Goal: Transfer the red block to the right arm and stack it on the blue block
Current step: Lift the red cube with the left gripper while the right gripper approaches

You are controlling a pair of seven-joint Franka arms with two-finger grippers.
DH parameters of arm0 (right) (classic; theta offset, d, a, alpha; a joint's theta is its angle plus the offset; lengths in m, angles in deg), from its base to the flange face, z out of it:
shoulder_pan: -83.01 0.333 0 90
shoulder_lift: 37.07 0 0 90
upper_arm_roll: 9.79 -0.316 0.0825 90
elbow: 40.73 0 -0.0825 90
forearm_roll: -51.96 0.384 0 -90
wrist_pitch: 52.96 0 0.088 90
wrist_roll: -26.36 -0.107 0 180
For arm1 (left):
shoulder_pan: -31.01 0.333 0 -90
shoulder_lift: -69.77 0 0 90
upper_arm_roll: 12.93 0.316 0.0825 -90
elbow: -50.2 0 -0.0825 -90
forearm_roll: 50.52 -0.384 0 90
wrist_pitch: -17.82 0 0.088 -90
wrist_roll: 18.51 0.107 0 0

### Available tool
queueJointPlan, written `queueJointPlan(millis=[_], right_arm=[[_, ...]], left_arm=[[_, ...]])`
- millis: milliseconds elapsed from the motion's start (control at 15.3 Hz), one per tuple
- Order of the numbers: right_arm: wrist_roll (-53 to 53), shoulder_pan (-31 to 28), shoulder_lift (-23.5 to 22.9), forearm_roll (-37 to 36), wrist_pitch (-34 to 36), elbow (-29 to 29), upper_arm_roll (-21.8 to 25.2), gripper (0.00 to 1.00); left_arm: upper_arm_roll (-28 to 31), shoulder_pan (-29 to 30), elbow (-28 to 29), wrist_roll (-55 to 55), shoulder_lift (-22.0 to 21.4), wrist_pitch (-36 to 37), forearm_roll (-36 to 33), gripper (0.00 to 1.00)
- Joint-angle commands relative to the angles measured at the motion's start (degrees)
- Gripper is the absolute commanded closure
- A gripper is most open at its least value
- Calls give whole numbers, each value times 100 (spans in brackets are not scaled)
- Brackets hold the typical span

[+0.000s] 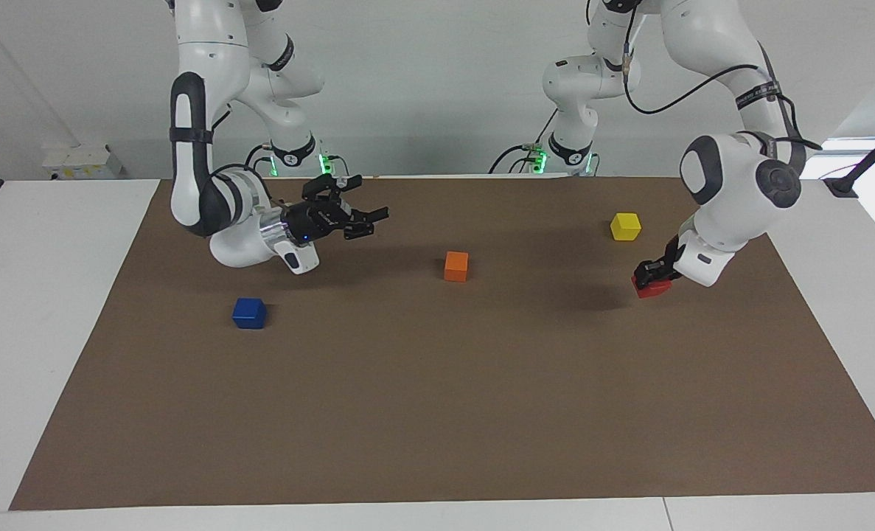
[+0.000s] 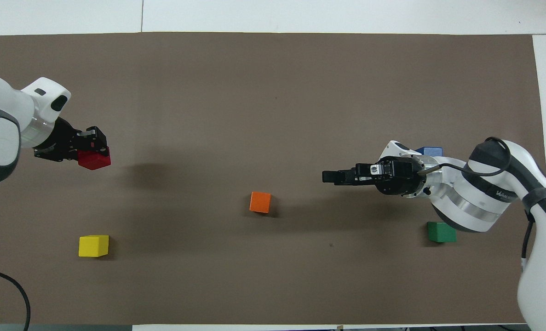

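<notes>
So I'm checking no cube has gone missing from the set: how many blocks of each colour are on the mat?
Red block: 1, in the left gripper
Blue block: 1
Orange block: 1
Yellow block: 1
Green block: 1, partly under the right arm
Total: 5

Blue block (image 2: 431,151) mostly hidden, seemingly.

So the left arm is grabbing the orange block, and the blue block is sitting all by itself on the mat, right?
Not quite. The left gripper is grabbing the red block, not the orange one; the facing view shows this. The orange block sits untouched mid-mat. The blue block does sit by itself.
</notes>
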Motion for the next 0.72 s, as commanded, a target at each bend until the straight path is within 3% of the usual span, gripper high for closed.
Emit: queueJointPlan(millis=[0, 131, 262, 458, 654], right_arm=[[30, 517, -261, 1102, 694, 283, -32, 0], [-83, 615, -386, 1282, 881, 293, -41, 0], [-601, 624, -377, 1500, 1004, 388, -119, 0], [-919, 633, -342, 2072, 1119, 486, -427, 0], [-929, 1010, -517, 2572, 1101, 460, -480, 0]], left_arm=[[-89, -47, -284, -1469, -476, 803, 632, 100], [-344, -144, -284, -2989, -942, 1200, 827, 100], [-572, -223, -301, -4325, -1303, 1341, 1526, 100], [-1168, -259, -336, -6329, -1489, 1202, 2434, 100], [-2030, -267, -443, -8605, -1472, 2, 2576, 100]])
